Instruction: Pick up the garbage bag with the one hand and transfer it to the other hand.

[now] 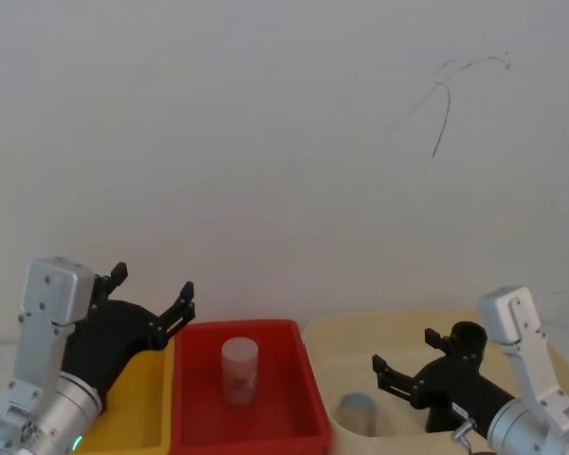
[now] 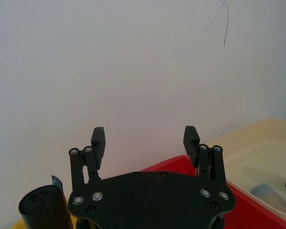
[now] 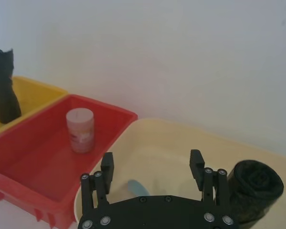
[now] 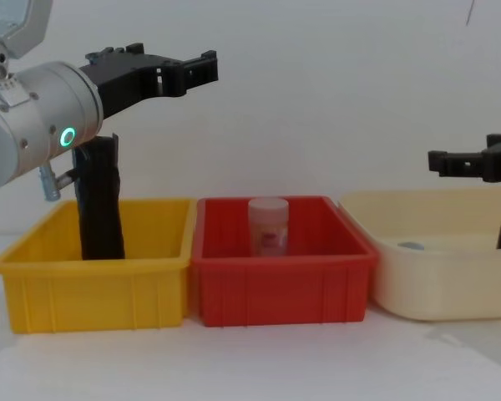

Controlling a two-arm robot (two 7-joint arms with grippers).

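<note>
Upright garbage bag (image 4: pixel 99 200), yellow bin (image 4: pixel 96 284).

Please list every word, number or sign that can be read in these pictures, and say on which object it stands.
None can be read.
Pale jar in the red bin: reddish label print, too blurred.
Black roll in the yellow bin: a small blue tag corner at its top, no legible text.

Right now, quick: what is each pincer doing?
Left pincer: open, empty, above the yellow bin.
Right pincer: open, empty, over the cream tub.
</note>
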